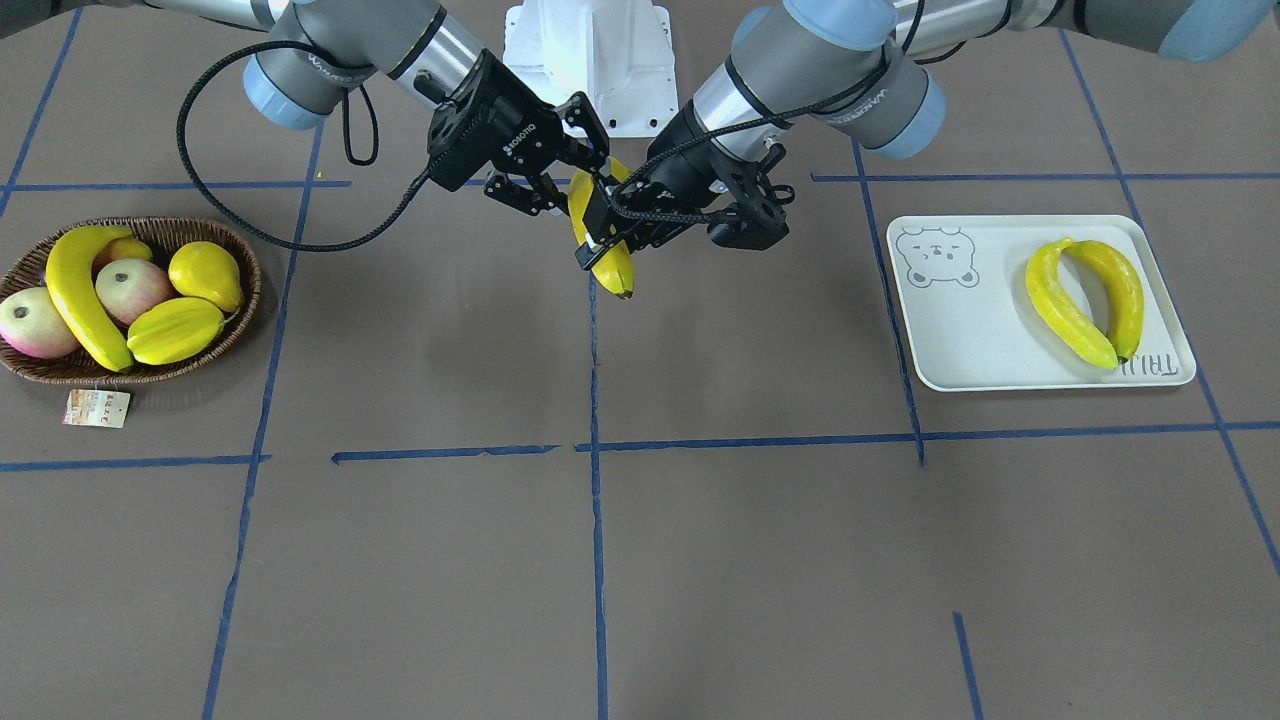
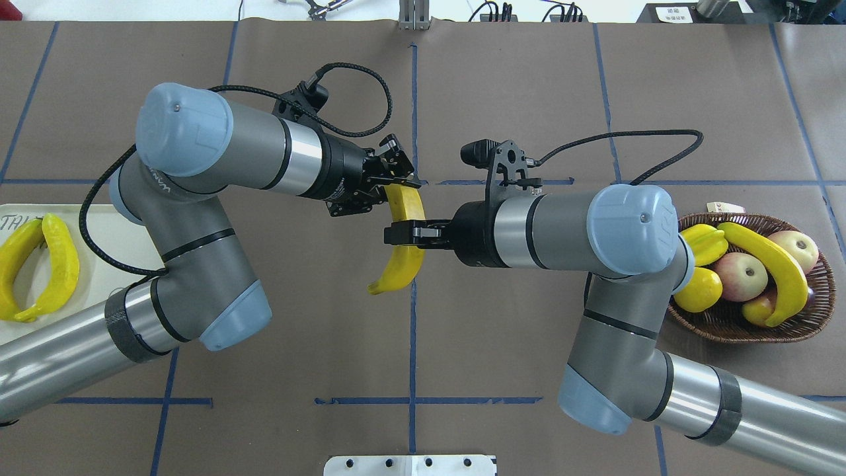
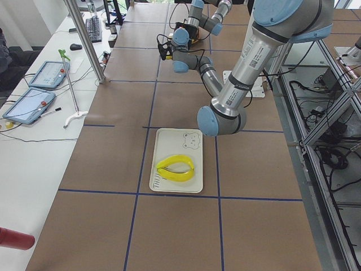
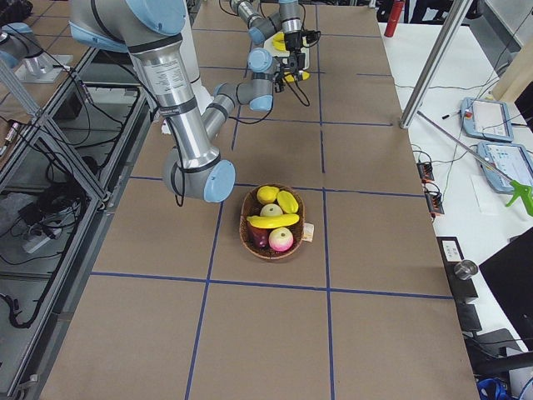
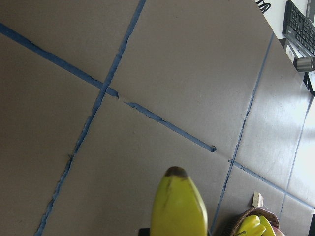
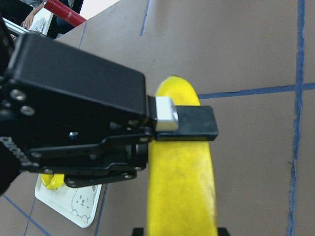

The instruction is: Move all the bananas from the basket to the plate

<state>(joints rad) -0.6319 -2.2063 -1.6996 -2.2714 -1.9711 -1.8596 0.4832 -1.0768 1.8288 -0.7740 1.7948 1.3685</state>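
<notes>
Banana [image 1: 614,270] clamped in left jaws, right jaws opening; pad [image 6: 166,114] on peel clearest from right wrist.

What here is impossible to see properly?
Whether the right end effector grips the long yellow banana: right wrist view's bottom edge cuts it off.
Part of the off-white rectangular bear plate: overhead, the left arm covers it.
Print on the small paper tag: front view, too small.

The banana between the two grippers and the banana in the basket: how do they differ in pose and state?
The held banana is up off the table, gripped by the left gripper while the right gripper opens; the basket banana lies untouched. The held banana is alone; the basket banana rests across other fruit in the basket. Both are yellow and curved.
</notes>
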